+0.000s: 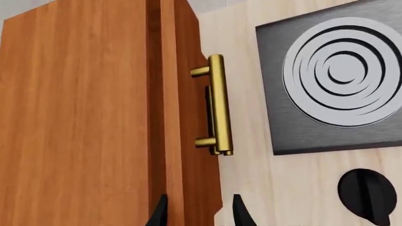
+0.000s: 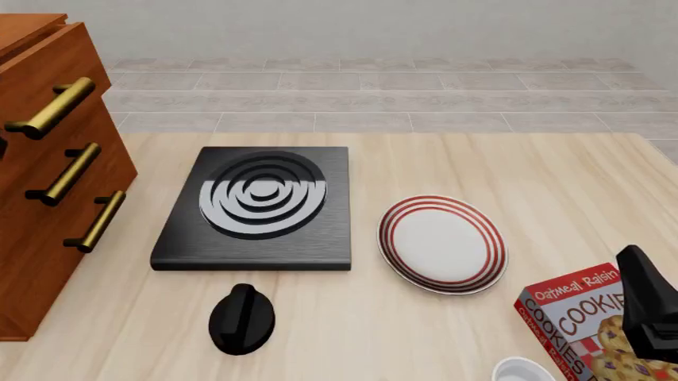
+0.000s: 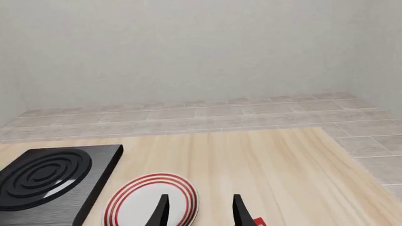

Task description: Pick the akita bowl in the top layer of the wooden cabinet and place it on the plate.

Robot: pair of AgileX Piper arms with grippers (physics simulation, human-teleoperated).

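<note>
The wooden cabinet point(image 2: 43, 238) stands at the table's left edge, its three drawers carrying brass bar handles. The top layer point(image 2: 63, 63) has its handle point(image 2: 51, 107) uppermost. In the left wrist view I look down over the cabinet's top point(image 1: 75, 117) and the handle point(image 1: 217, 103); a narrow dark line runs behind the drawer front. My left gripper point(image 1: 199, 214) is open, just short of that front edge. The akita bowl is hidden. The plate point(image 2: 442, 242) lies right of centre. My right gripper point(image 3: 201, 212) is open and empty, near the plate point(image 3: 141, 202).
A black stove point(image 2: 260, 206) with white rings sits between cabinet and plate. A black knob-shaped object point(image 2: 241, 317) lies in front of it. A cookie box point(image 2: 577, 317) and a white cup point(image 2: 522, 371) sit at the front right, beside my right arm point(image 2: 649, 309).
</note>
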